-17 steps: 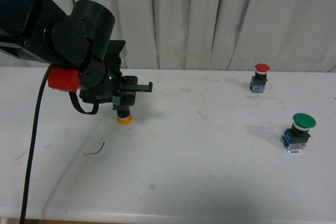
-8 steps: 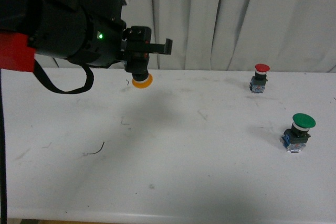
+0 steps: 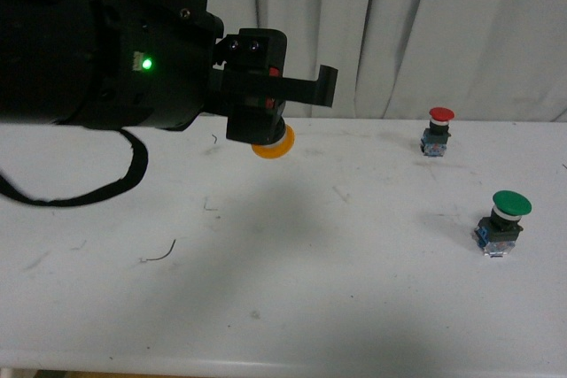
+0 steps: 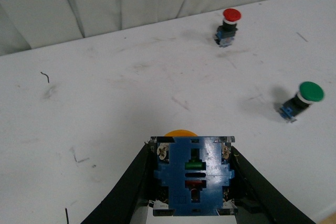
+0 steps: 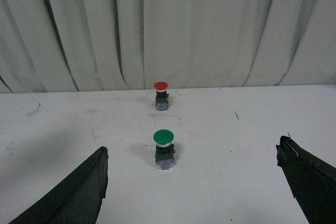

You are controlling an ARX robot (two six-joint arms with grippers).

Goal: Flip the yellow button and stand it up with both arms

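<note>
yellow button (image 3: 273, 144) is clamped cap-down in left gripper (image 3: 262, 99), held above table (image 3: 354, 307) | right gripper (image 5: 191, 150) is spread wide | red button (image 3: 440, 130) and green button (image 3: 505, 223) are set well away, toward right edge

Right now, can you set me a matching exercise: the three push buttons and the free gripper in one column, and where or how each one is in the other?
Things
1. yellow-capped push button with blue block base
2. red-capped push button
3. green-capped push button
4. right gripper

Places or states
A. on the white table, close to the curtain
B. open, holding nothing
C. off the table, cap down, clamped in the left gripper
D. on the table, nearer the robot, far right

Pairs: 1-C, 2-A, 3-D, 4-B
</note>
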